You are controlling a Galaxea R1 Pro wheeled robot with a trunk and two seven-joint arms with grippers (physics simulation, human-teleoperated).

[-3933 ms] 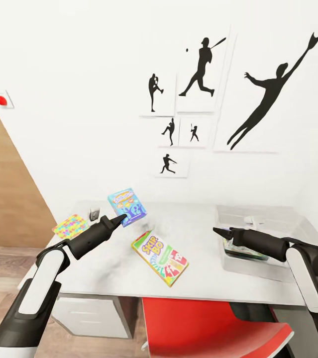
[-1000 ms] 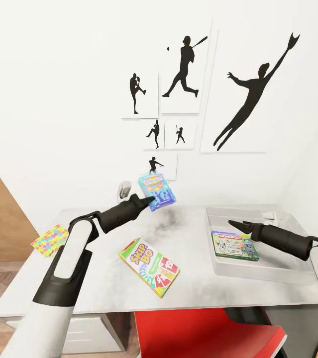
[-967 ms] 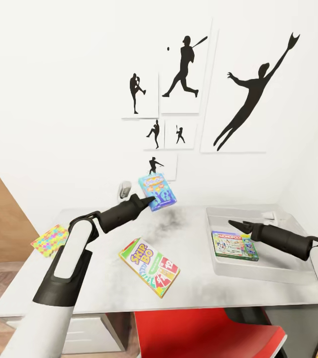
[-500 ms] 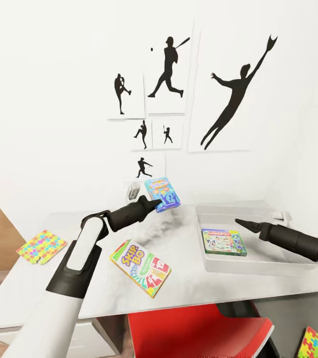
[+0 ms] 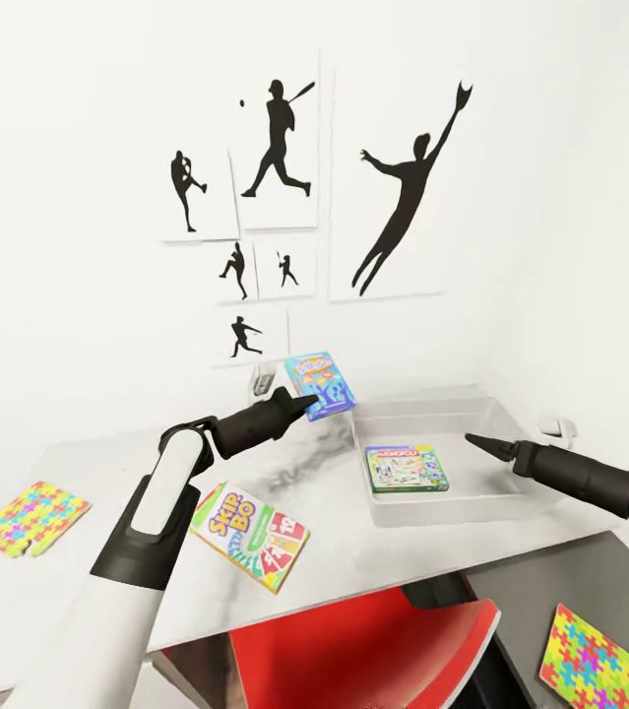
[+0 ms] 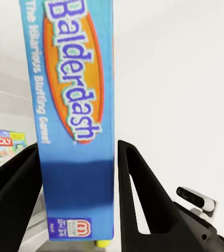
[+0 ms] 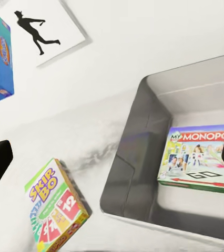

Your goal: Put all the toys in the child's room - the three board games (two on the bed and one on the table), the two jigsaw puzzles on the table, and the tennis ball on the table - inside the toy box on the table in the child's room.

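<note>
My left pincer [image 5: 299, 404] pinches the blue board game [image 5: 321, 385] by one edge; it may swing loose short of the toy box [image 5: 471, 504]. Right pincer [image 5: 473, 440] open.

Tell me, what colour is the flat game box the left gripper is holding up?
Blue, with a purple title in an orange oval; the flat Balderdash game box shows best in the left wrist view.

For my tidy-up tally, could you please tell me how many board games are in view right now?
3: the Monopoly lies inside the toy box, the Skip-Bo lies flat on the table, and the blue Balderdash is held by the left gripper above the table.
</note>
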